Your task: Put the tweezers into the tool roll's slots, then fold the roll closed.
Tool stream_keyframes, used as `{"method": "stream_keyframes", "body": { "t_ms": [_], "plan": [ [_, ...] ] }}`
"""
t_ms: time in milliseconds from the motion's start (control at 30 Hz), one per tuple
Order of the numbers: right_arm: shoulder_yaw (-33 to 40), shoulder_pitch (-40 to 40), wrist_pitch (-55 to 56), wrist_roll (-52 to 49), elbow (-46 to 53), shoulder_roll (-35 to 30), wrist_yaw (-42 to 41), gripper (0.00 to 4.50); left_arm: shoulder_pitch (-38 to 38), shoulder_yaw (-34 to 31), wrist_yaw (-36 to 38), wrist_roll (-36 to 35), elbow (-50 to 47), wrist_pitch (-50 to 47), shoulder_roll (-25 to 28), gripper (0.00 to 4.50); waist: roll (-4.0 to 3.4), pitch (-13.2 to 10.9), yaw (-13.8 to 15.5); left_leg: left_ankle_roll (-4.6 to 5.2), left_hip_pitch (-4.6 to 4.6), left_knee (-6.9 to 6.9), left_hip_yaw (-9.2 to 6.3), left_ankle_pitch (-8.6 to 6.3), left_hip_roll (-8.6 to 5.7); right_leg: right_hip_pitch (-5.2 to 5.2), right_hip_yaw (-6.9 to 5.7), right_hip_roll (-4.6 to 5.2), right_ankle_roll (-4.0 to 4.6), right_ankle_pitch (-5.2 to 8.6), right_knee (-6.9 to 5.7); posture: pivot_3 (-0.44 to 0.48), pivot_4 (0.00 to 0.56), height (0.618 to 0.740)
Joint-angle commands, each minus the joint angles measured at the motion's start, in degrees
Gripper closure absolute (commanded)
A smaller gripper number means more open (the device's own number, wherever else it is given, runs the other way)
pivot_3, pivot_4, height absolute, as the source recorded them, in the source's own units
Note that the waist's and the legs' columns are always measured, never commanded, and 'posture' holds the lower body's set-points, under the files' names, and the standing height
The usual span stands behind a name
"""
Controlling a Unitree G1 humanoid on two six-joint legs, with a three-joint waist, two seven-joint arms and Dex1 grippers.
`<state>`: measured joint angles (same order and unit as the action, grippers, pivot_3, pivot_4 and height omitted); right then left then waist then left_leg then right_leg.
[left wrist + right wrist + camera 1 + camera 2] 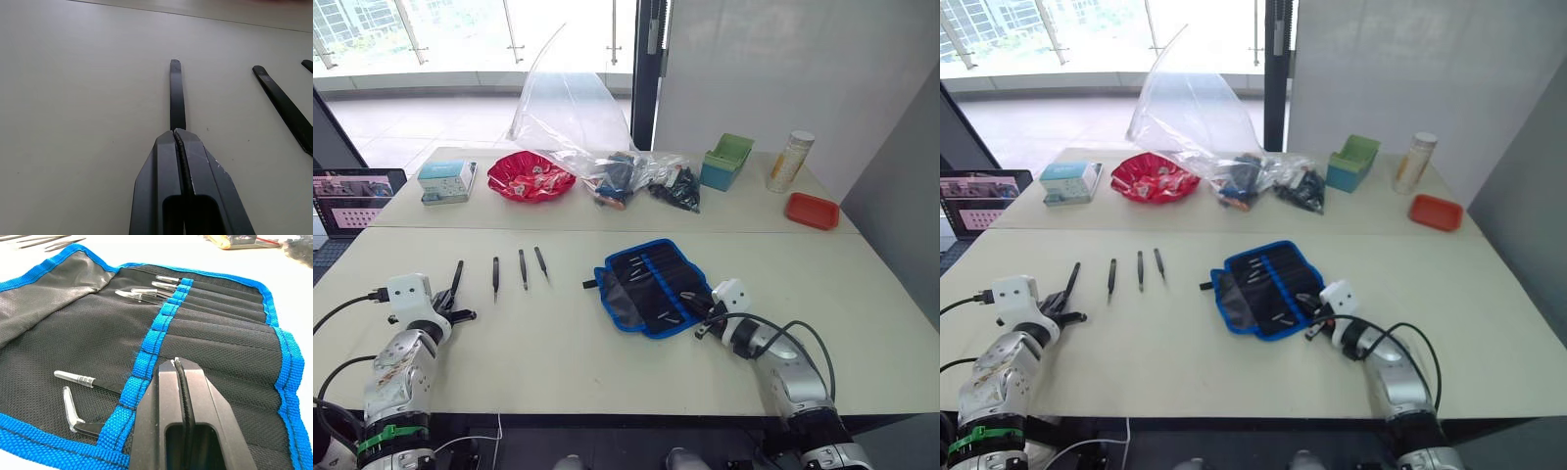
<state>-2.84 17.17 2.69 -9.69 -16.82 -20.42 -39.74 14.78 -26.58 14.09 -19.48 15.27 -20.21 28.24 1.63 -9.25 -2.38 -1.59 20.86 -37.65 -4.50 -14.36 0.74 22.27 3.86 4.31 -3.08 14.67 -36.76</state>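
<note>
- Left eye view: two pale beige tables pushed together, seam running across; glass wall and white panel behind, laptop at the far left edge.
- Four loose tweezers in a row on the near table, well left of the tool roll.
- Tool roll lying unrolled, black inside up, blue edging around; six tweezers seen tucked in its slots in the right wrist view, tips capped in clear sleeves.
- Left gripper closed, at the leftmost loose tweezer.
- Right gripper closed, empty, over the roll's near edge.
- On the far table: one clear plastic bag, one red bowl, one small box, one green bin, one canister, one red tray.
</note>
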Motion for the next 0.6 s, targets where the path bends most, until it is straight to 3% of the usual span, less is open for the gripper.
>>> {"method": "stream_keyframes", "body": {
  "t_ms": [33, 200, 367, 600],
  "plan": [
    [-2.8, -1.7, -10.0, 2.6, -0.8, -2.0, -0.5, 4.5, 1.6, -0.1, 2.5, -0.6, -4.6, -0.4, 3.6, 4.48, 0.02, 0.0, 0.0, 0.0, 0.0, 0.0, 0.0, 0.0, 0.0, 0.0, 0.0, 0.01, 0.0, 0.0, 0.0, 0.0, 0.15, 0.738],
    [-4.5, -0.9, -21.8, 3.0, 2.8, -4.1, 0.8, 4.5, 2.7, -1.1, 7.2, -3.6, -9.5, -2.6, 8.0, 4.48, 0.22, 0.1, 0.2, 0.0, -0.01, 0.04, -0.02, 0.0, 0.0, -0.01, -0.02, 0.01, 0.01, 0.0, 0.02, 0.0, 0.15, 0.738],
    [-4.9, 0.6, -25.7, 3.0, 4.7, -4.3, 1.4, 4.5, 1.7, 0.4, 11.2, -5.3, -14.2, -5.2, 9.8, 4.48, 0.34, 0.2, 0.0, 0.0, -0.04, 0.12, 0.01, 0.0, 0.0, -0.03, -0.02, 0.02, 0.0, 0.01, 0.1, 0.0, 0.15, 0.738],
    [-5.6, 1.6, -27.5, 2.7, 5.6, -3.8, 1.7, 4.5, 1.7, 9.4, 21.4, -6.5, -22.6, -10.1, 13.3, 4.48, 0.41, 0.2, -0.1, -0.01, -0.03, 0.17, 0.02, 0.0, 0.04, -0.02, -0.02, -0.03, 0.01, 0.02, 0.16, 0.0, 0.15, 0.738]
  ]
}}
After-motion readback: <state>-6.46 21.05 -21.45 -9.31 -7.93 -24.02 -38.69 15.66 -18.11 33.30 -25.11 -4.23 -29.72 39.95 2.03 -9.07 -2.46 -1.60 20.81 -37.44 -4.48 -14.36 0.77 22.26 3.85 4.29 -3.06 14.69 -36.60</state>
